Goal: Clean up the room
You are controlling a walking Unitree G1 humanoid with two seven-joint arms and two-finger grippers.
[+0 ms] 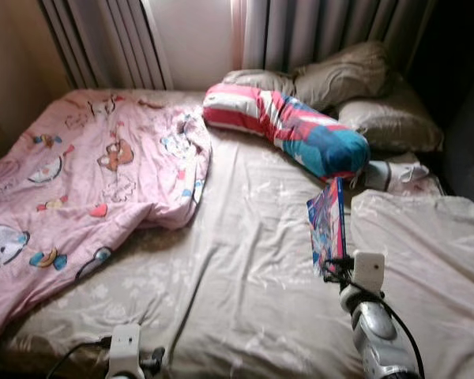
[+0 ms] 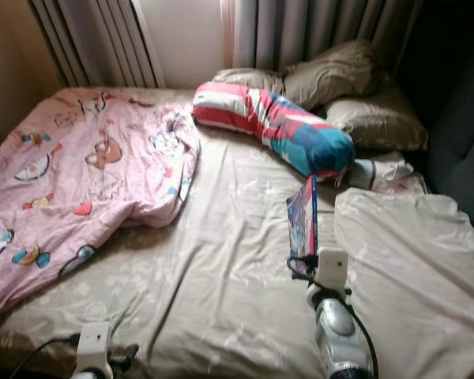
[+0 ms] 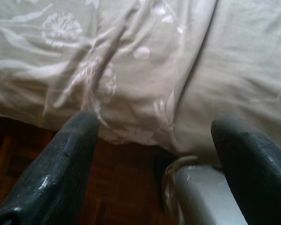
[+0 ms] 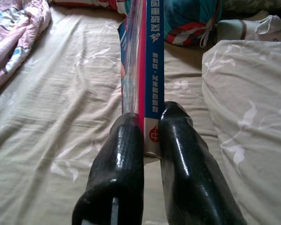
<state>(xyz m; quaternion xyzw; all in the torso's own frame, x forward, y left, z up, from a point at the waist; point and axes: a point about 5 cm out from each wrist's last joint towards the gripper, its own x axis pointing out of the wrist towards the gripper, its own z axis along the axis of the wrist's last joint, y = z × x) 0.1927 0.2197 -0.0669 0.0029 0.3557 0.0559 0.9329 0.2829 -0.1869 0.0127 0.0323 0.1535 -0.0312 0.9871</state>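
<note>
A bed [image 1: 245,268] covered with a beige floral sheet takes up most of the scene. A pink cartoon-print quilt [image 1: 87,174] lies rumpled over its left side, from the head end down to the foot edge. A bolster [image 1: 288,126], striped pink and white at one end and blue and teal at the other, lies slantwise near the head edge. Behind it, three beige pillows [image 1: 344,75] are piled in the right head corner. A beige duvet [image 1: 426,245] is spread flat along the right edge, with a crumpled white cloth [image 1: 395,172] between it and the bolster. Grey curtains [image 1: 316,31] hang behind the bed. Dark parquet floor [image 3: 122,187] shows below the foot edge.
</note>
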